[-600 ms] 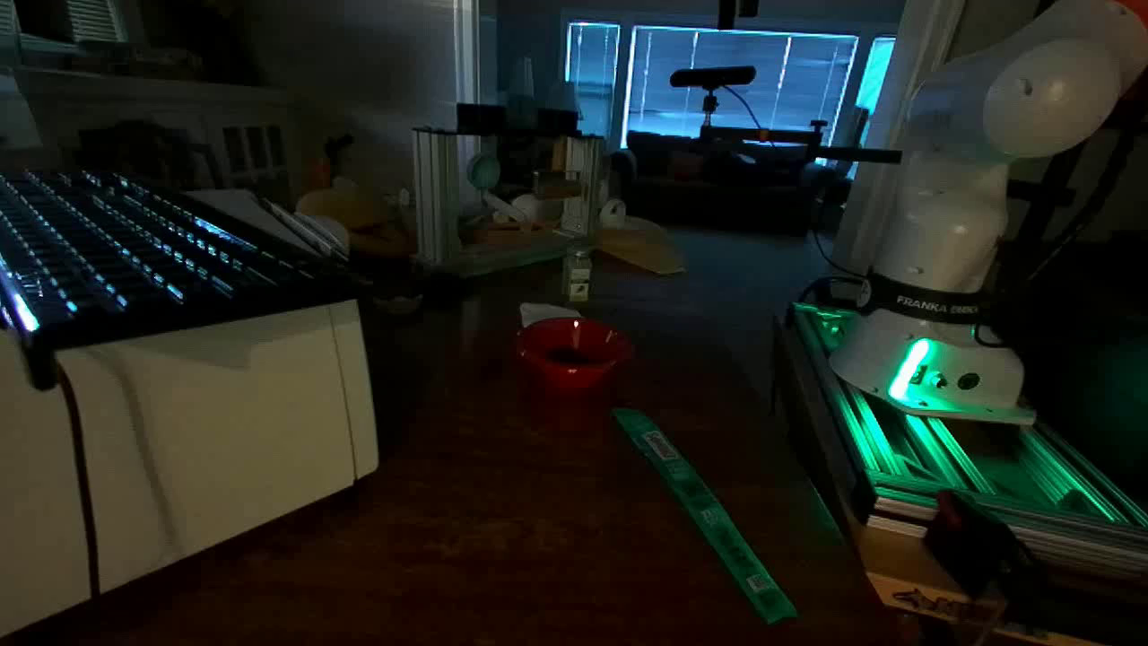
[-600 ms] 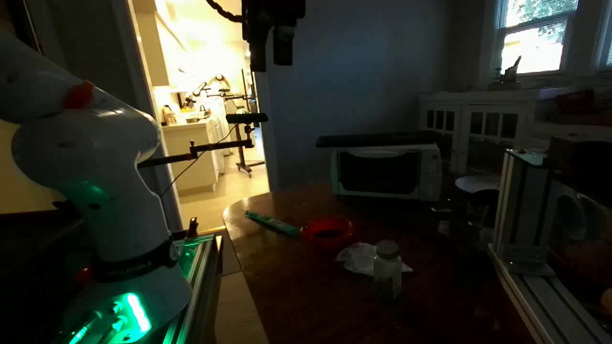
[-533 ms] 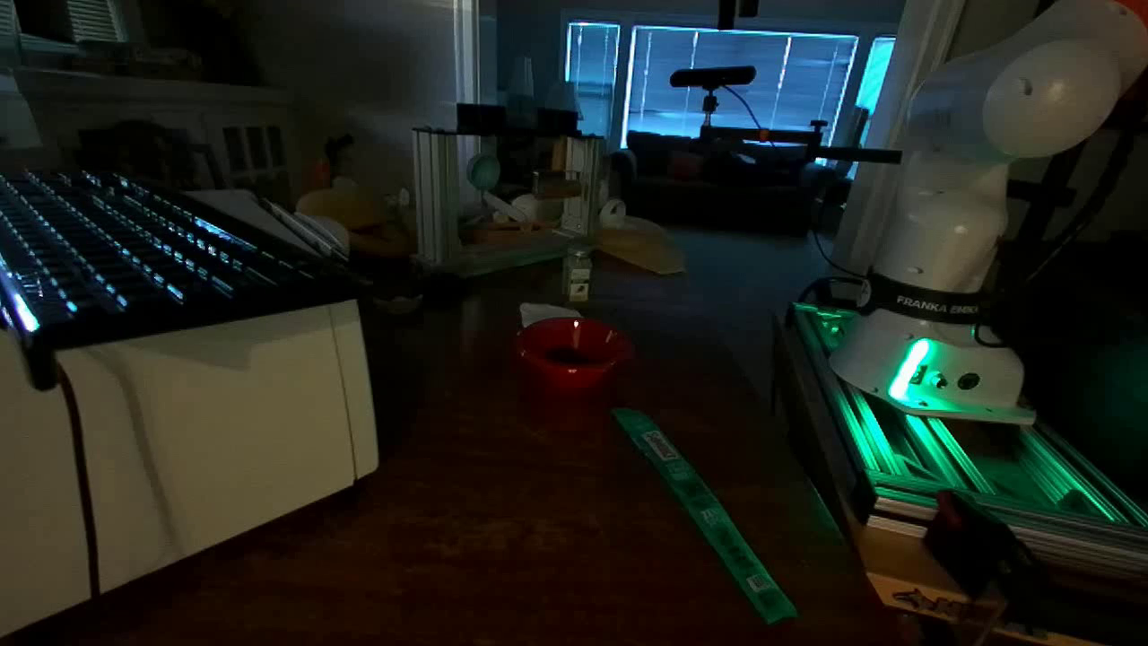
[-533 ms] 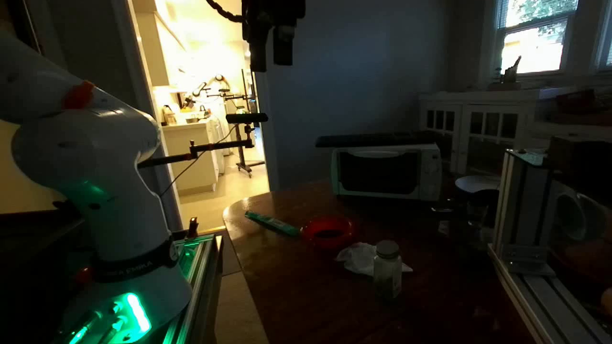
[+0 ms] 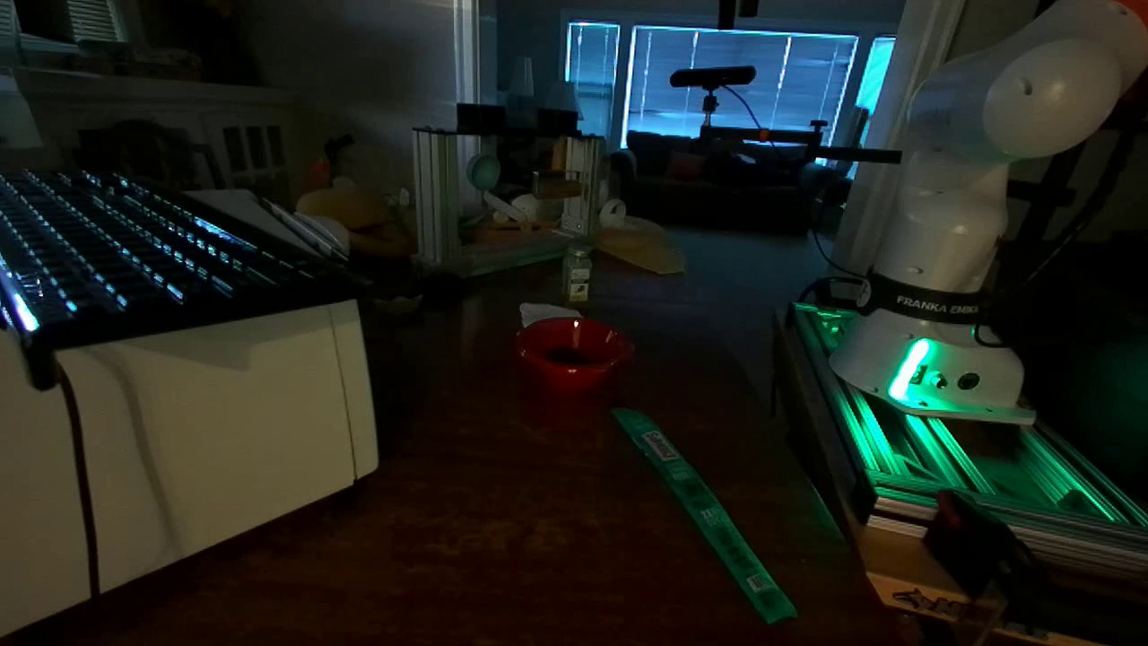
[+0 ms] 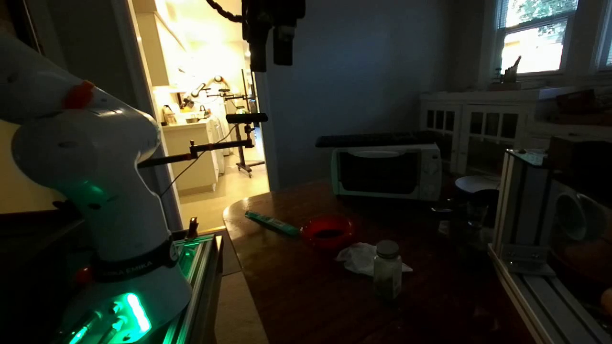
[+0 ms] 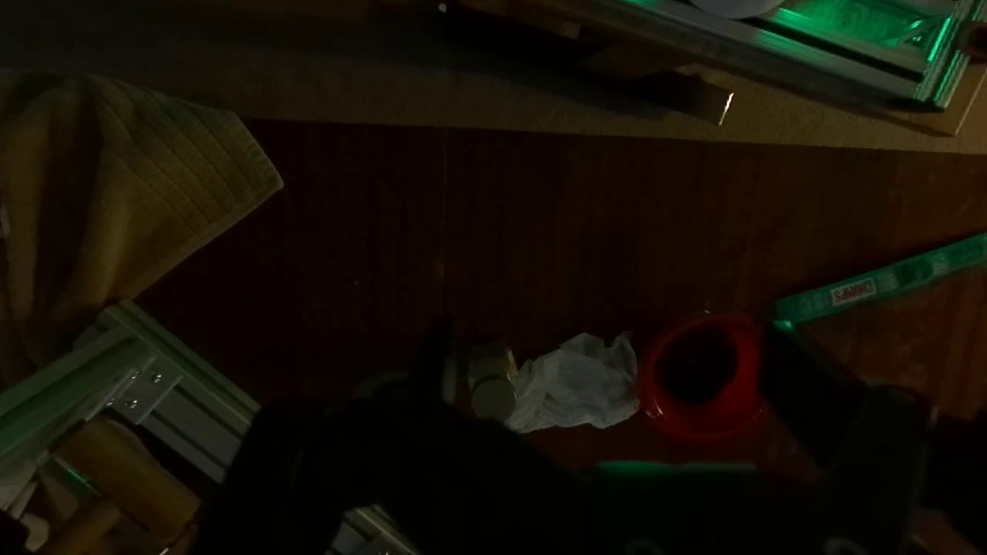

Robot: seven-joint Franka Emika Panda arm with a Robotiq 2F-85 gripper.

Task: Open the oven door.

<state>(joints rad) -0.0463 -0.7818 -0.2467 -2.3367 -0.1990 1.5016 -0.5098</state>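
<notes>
Awaiting your pull, the closed door (image 6: pixel 377 174) looks slick and perhaps stiff-hinged, best hooked by its top handle (image 6: pixel 377 154), your pincer (image 6: pixel 270 64) spread wide.

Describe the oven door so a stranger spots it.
In an exterior view, find the dark table with a white oven at its far end. The oven door is the broad dark panel in the oven's front; unlike the flat black thing above, it has a light handle along its top.

A home: sofa (image 5: pixel 708 199), kitchen counter (image 6: pixel 189 150)
</notes>
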